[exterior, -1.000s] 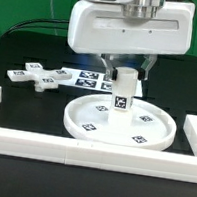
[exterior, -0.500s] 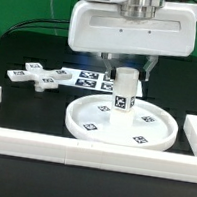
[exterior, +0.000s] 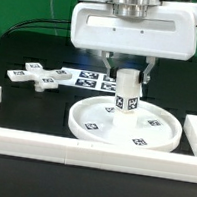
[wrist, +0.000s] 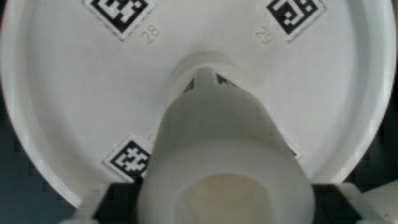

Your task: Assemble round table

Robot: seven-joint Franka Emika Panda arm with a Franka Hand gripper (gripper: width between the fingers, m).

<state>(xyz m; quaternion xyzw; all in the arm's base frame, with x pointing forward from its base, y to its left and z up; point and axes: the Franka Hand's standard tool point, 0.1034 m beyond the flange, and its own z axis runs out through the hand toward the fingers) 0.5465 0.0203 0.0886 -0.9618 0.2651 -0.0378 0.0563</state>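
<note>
The large round rimmed disc (exterior: 121, 125) lies flat on the black table, tags on its inner face. The short cylindrical leg (exterior: 126, 93) stands upright at the disc's middle, held between my gripper's fingers (exterior: 129, 72). The gripper is shut on the leg's upper part. In the wrist view the leg (wrist: 222, 150) fills the middle, its foot at the disc's centre hole, with the disc (wrist: 80, 90) around it. The cross-shaped knobbed base (exterior: 39, 77) lies on the table at the exterior view's left, apart from the gripper.
White border rails run along the front (exterior: 90, 151) and both sides (exterior: 195, 127). The marker board (exterior: 89, 79) lies behind the disc, beside the base.
The gripper and the leg have turned over the disc's centre. The disc has shifted slightly to the exterior view's right; the base has not moved.
</note>
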